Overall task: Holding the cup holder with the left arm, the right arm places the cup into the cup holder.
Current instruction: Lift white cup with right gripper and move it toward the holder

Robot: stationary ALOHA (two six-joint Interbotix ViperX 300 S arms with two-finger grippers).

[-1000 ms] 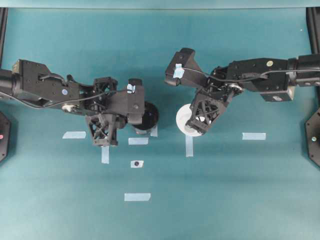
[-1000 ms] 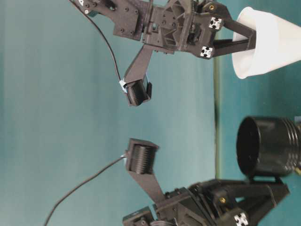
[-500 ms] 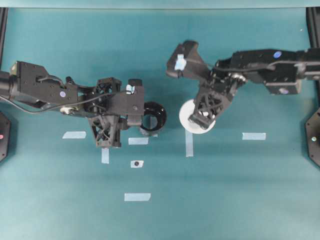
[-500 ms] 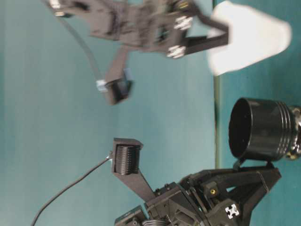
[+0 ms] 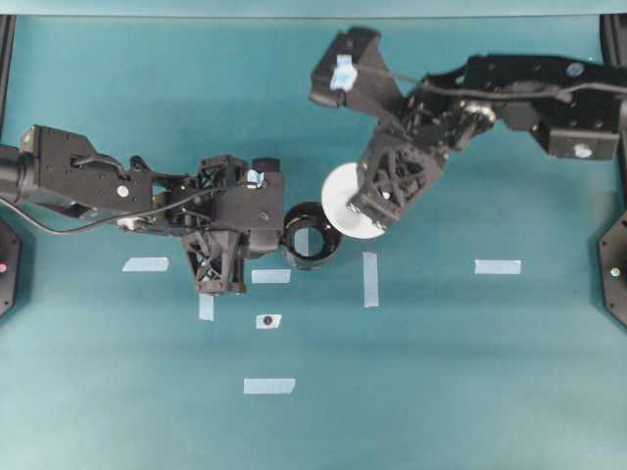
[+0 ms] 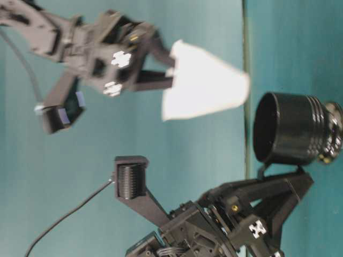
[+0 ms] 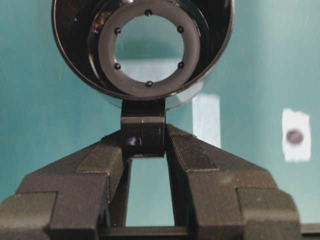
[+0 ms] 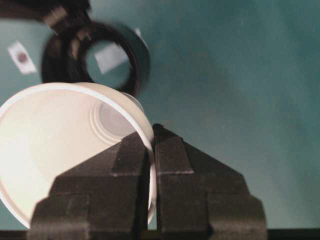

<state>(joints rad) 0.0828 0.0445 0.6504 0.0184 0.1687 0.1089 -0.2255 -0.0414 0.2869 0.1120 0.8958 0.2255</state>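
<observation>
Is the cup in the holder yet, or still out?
Out. The cup, pinched at its rim by the right claw, hangs beside the cup holder, whose ring shows empty.

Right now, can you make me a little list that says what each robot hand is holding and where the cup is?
left hand: shut on the side tab of the cup holder, held up off the table
right hand: pinching the rim of the cup
cup position: in the air beside the holder, not inside it yet
table: teal, with pale tape marks
</observation>
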